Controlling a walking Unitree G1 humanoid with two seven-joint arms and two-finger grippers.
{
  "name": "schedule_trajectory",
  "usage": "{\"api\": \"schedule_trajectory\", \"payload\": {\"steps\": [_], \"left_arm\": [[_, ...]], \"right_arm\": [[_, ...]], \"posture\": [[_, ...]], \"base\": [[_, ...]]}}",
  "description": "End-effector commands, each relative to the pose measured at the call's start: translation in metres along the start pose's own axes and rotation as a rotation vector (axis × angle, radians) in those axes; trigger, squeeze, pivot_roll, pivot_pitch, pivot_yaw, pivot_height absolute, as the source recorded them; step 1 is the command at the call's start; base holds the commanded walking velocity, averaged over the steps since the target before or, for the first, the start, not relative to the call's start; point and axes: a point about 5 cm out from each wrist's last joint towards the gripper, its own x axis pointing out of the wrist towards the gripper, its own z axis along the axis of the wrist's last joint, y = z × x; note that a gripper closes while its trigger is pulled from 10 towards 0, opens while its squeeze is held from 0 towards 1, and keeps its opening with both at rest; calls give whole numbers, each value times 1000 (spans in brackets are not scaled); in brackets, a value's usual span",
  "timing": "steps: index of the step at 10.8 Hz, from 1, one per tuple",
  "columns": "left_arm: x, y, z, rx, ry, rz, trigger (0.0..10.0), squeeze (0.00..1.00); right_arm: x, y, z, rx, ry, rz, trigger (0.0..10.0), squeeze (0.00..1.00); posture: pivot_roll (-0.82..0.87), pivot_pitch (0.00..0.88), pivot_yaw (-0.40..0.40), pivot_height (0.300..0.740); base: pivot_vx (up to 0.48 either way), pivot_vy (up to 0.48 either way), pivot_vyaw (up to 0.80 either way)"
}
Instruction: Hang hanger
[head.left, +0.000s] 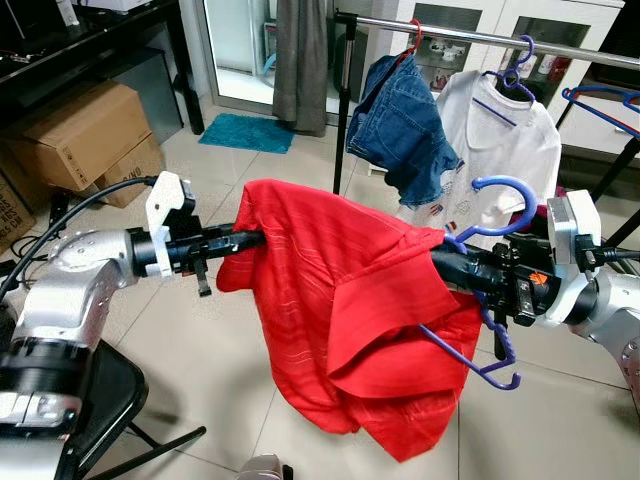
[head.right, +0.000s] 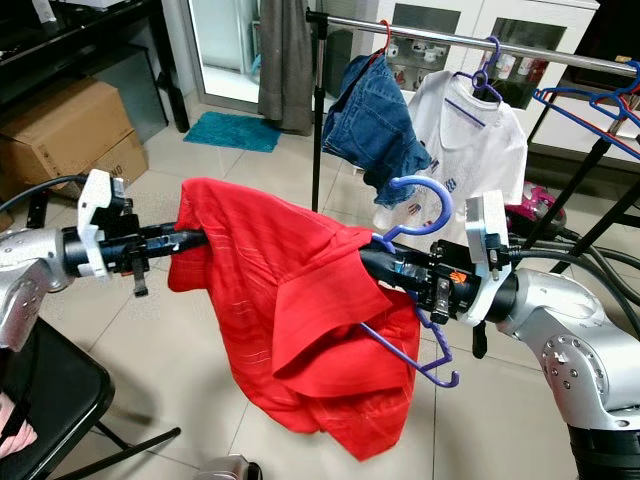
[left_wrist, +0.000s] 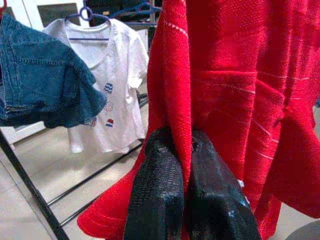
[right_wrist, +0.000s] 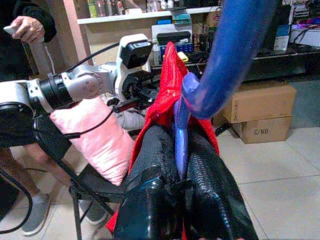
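My right gripper (right_wrist: 182, 165) clamps the blue hanger (head.left: 497, 300); my left gripper (left_wrist: 186, 165) pinches the red shirt (head.left: 350, 300) taut, hook free for rail (head.left: 480, 36).

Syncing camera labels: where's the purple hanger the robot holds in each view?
Left eye view: purple hanger, hook up at right, over the right gripper.
Right eye view: right of centre.
Left wrist view: I can't pick it out.
Right wrist view: clamped between the jaws, rising top right.
Shared landmark: red shirt.
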Motion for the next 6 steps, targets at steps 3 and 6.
{"api": "schedule_trajectory", "payload": {"steps": [3,6], "left_arm": [[-7,0,8,9,-13,13,0,0],[-11,-1,11,8,-17,16,0,0]], "right_arm": [[-1,-4,8,-41,-10,0,10000,0],[-1,-4,8,-44,-7,-8,10000,0]], "posture": [[135,2,9,740],[137,2,9,740]], "base": [[0,0,0],[0,0,0]]}}
